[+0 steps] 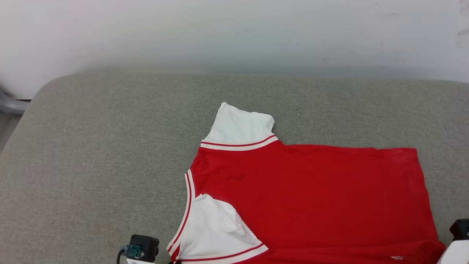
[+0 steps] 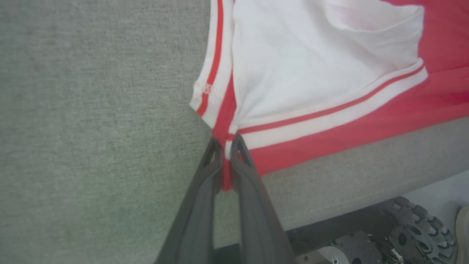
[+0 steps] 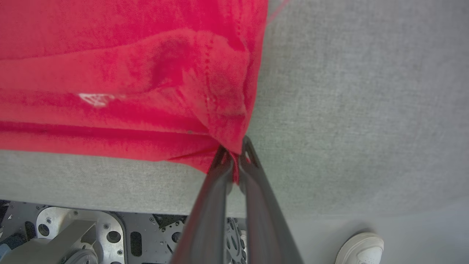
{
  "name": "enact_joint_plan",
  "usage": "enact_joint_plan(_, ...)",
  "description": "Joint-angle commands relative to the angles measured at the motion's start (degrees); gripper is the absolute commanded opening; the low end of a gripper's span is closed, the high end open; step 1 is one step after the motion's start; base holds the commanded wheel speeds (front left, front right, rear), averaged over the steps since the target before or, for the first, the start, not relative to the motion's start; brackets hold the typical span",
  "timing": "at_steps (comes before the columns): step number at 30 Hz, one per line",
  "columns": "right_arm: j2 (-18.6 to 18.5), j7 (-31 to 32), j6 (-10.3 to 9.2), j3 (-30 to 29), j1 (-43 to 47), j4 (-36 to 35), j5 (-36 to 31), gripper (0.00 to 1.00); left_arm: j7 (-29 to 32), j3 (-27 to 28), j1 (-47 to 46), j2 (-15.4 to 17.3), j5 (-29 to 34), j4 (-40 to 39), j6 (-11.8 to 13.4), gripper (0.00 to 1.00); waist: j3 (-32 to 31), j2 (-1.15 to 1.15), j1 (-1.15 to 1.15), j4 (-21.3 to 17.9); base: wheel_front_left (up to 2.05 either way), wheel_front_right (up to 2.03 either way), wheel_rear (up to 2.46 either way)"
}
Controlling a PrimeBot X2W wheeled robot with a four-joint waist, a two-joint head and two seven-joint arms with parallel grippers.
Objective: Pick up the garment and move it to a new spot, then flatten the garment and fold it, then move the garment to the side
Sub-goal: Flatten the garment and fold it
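The garment [image 1: 304, 190], a red jersey with white sleeves and red-and-white striped trim, lies spread on the grey padded surface [image 1: 91, 146], its near edge at the front of the pad. One white sleeve points away from me and the other is folded in over the red body. In the left wrist view my left gripper [image 2: 227, 143] is shut on the garment [image 2: 311, 73] where the striped trims meet at the shoulder corner. In the right wrist view my right gripper [image 3: 234, 149] is shut on the red hem corner of the garment [image 3: 128, 73]. No lettering shows.
A white wall [image 1: 220, 33] rises behind the pad. My wheeled base [image 3: 73, 227] sits under the pad's front edge. A person's white shoe [image 3: 361, 249] stands on the floor to the right. Bare grey fabric stretches left of the shirt and behind it.
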Motion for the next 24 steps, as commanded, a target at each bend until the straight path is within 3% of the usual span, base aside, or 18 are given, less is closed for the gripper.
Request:
enact_joint_plan(1, 0.12, 0.46, -0.13, -0.51, 0.98, 0.36, -0.38, 0.00, -0.30, 0.09, 0.00, 0.25, 0.10, 0.74, 0.05, 0.00, 0.17, 0.00, 0.00, -0.14, 0.00, 0.00, 0.00)
enact_joint_plan(9, 2.04, -1.31, -0.12, 0.57, -0.33, 3.28, -2.06, 0.00, 0.76, -1.19, -0.89, -0.43, -0.42, 5.79, -1.61, 0.00, 1.03, 0.00, 0.00, -0.73, 0.00, 0.00, 0.00)
enact_joint_plan(10, 1.91, -1.83, -0.12, 0.84, -0.73, 3.68, -2.31, 0.00, 0.66, -1.44, -1.04, -0.36, 0.01, 6.16, -1.81, 0.68, 1.16, 0.00, 0.00, -0.77, 0.00, 0.00, 0.00)
enact_joint_plan(11, 1.81, -2.51, -0.12, 1.02, -1.24, 4.06, -2.57, 0.11, 0.18, -1.40, -1.29, -0.42, 0.23, 6.51, -1.67, 1.00, 1.27, 0.00, 0.00, -0.77, 0.00, 0.00, 0.00)
enact_joint_plan(12, 1.78, -3.13, -0.13, 1.13, -1.62, 4.46, -2.65, 0.89, 0.02, -1.34, -1.53, -0.61, 0.30, 6.83, -1.56, 1.00, 1.31, 0.00, 0.00, -0.76, 0.00, 0.00, 0.00)
enact_joint_plan(13, 1.89, -3.45, -0.13, 1.20, -1.94, 4.94, -2.50, 1.00, -0.13, -1.36, -1.70, -0.77, 0.30, 7.15, -1.64, 1.00, 1.28, 0.00, 0.00, -0.73, 0.00, 0.00, 0.00)
enact_joint_plan(19, 1.12, -4.67, -0.08, 2.28, -2.82, 4.41, -0.15, 1.00, -2.72, 0.11, -3.08, 0.30, 1.23, 6.27, -0.95, 1.00, 0.40, 0.00, 0.00, -0.53, 0.00, 0.00, 0.00)
enact_joint_plan(24, -0.34, -5.01, -0.09, 0.96, -3.80, -0.27, 1.02, 1.00, -2.93, 1.71, -3.99, 2.50, 1.70, 0.97, -0.12, 1.00, -0.52, 0.00, 0.00, -0.94, 0.00, 0.00, 0.00)
